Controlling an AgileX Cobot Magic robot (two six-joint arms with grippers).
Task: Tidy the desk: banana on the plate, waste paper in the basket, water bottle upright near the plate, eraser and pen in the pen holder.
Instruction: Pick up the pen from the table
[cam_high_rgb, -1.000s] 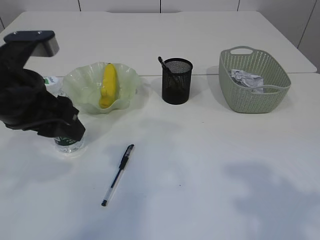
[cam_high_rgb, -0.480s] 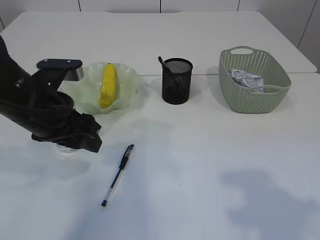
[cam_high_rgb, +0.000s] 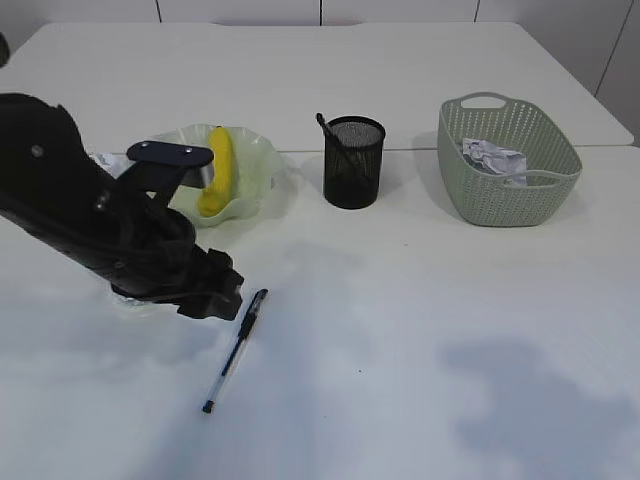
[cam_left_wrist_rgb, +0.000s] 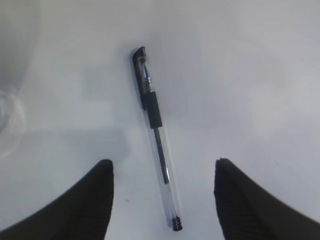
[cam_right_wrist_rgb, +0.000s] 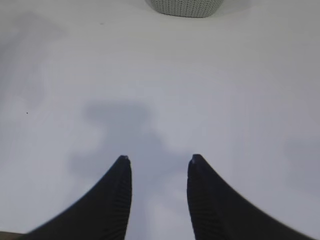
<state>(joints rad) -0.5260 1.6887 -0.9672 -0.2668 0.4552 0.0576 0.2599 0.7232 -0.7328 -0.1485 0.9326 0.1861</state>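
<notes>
A clear pen with a black cap lies on the white desk. In the left wrist view the pen runs between the fingers of my open left gripper, which hovers above it without touching. My left gripper sits just left of the pen's cap. The banana lies on the green plate. Waste paper is in the basket. The pen holder holds a dark pen. My left arm largely hides the water bottle. The eraser is out of view. My right gripper is open and holds nothing.
In the right wrist view the basket's base shows at the top edge, with bare desk below the fingers. A seam crosses the desk behind the plate and pen holder. My left arm covers the desk's left side.
My left arm has swung right, away from the standing water bottle and over to the pen. Its fingers have spread wider. The right gripper has not changed.
</notes>
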